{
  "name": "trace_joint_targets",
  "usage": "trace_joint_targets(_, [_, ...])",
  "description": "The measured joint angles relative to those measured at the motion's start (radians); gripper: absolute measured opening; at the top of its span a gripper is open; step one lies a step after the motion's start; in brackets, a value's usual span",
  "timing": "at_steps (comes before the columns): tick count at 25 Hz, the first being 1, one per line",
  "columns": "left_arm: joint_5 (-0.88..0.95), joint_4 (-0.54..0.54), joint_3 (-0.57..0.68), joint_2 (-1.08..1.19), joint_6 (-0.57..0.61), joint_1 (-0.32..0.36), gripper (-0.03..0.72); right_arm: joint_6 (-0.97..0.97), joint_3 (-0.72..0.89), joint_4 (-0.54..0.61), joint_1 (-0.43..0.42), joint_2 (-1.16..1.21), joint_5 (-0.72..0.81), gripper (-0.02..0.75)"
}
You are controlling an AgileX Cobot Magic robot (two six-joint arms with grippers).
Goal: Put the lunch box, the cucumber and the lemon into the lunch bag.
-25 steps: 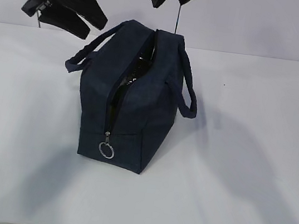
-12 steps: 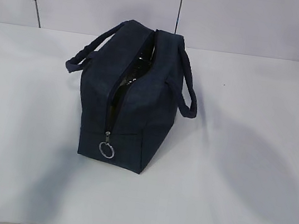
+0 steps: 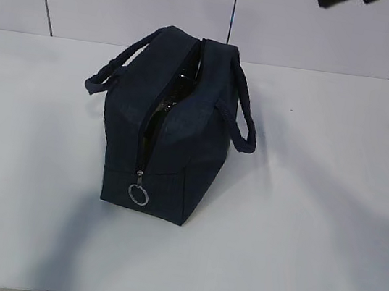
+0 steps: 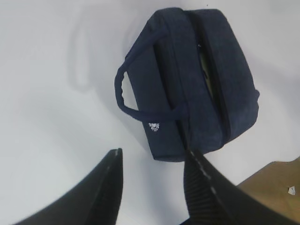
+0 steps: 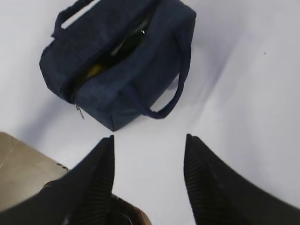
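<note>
Lunch bag: the navy lunch bag stands upright at mid-table, its top zipper parted along most of its length, loop handles drooping to left and right.
Zipper pull: a metal ring hangs at the near end of the bag.
Lemon: a yellow patch, probably the lemon, shows through the opening in the right wrist view.
Table: the white table carries only the bag.
Left gripper: the left gripper hangs high over the table, jaws about half open, nothing between them.
Right gripper: the right gripper hovers high to the right of the bag, jaws partly open and empty.
</note>
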Motion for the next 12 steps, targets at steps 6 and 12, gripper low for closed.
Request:
trace_joint_targets(6, [0.0, 0.042, 0.149, -0.12, 0.0, 0.0, 0.307, 0.0, 0.259, 0.016, 0.0, -0.158, -0.055, 0.389])
trace_joint_targets(12, [0.0, 0.048, 0.313, -0.28, 0.0, 0.0, 0.278, -0.059, 0.534, 0.113, 0.0, -0.299, -0.308, 0.389])
